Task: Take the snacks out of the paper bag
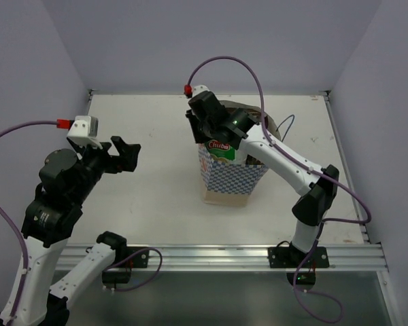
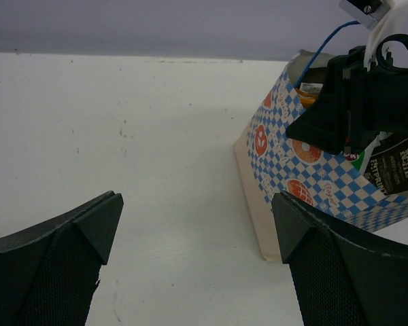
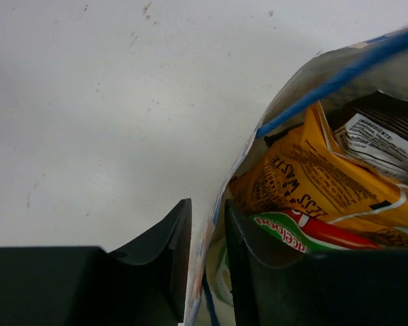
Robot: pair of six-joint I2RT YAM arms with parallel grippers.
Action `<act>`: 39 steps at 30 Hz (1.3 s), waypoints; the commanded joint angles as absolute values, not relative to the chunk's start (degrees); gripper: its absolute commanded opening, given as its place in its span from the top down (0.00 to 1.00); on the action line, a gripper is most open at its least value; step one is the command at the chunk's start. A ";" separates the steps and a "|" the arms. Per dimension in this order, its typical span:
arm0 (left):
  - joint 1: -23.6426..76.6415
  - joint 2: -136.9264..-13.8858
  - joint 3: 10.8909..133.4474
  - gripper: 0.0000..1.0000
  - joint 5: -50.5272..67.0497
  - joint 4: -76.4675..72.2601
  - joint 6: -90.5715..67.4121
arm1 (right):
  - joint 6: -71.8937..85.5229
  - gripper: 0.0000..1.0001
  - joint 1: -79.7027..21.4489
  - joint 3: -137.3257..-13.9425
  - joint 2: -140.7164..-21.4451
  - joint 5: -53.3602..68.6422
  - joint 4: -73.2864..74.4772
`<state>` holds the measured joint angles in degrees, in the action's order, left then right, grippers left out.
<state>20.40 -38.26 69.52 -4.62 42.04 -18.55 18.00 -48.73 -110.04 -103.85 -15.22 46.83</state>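
Right end effector (image 3: 207, 207): fingers drawn almost together at the mouth of the paper bag (image 1: 230, 178), one finger outside its wall and one inside. The wall's rim stands loose in the thin gap. Whether a packet is caught there, I cannot tell.
Left end effector (image 2: 196, 200): fingers spread wide with nothing between them, held over the surface (image 1: 143, 197) and well apart from the bag.
Paper bag: directly under the right end effector, standing upright with a plain cream strip along its bottom edge.
Green and white packet (image 3: 292, 227): inside the bag, just beside the inner finger of the right end effector.
Orange packet (image 3: 319, 183): just beyond the green one, deeper in the bag.
Dark brown packet (image 3: 384, 125): farthest from the right fingers, near the bag's opposite wall.
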 commanded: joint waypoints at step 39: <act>51.86 -103.88 131.14 0.02 0.26 53.96 -5.37 | 35.23 0.01 -48.87 -70.33 -29.90 -40.51 48.52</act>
